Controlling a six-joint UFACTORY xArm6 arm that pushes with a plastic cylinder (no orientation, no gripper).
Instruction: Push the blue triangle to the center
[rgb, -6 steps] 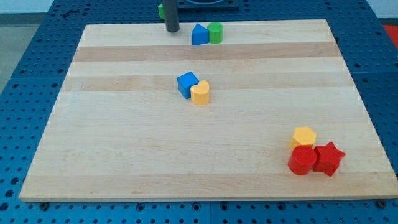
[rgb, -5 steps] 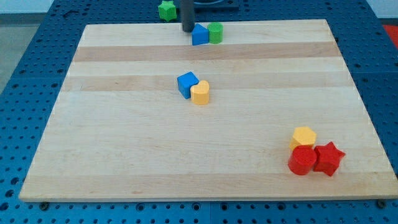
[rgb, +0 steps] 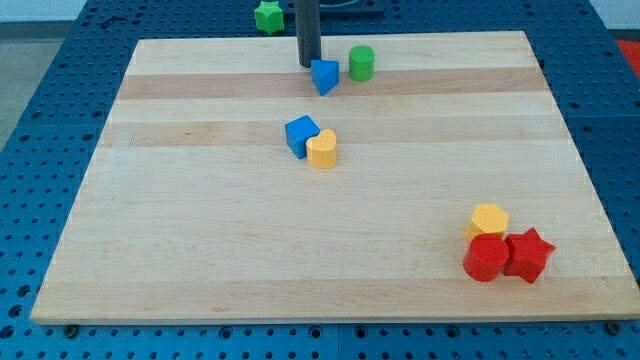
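Near the board's top edge, my tip (rgb: 309, 64) is pressed against the blue triangle (rgb: 324, 76), unclamped; an off-centre shove risks it being spun toward the green cylinder (rgb: 361, 63); the blue cube (rgb: 301, 135) is also endangered.

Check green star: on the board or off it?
Off. The green star sits on the blue pegboard beyond the wooden board's top edge, left of my tip.

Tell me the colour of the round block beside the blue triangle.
Green: the cylinder stands right of the blue triangle, apart from it, in the camera view.
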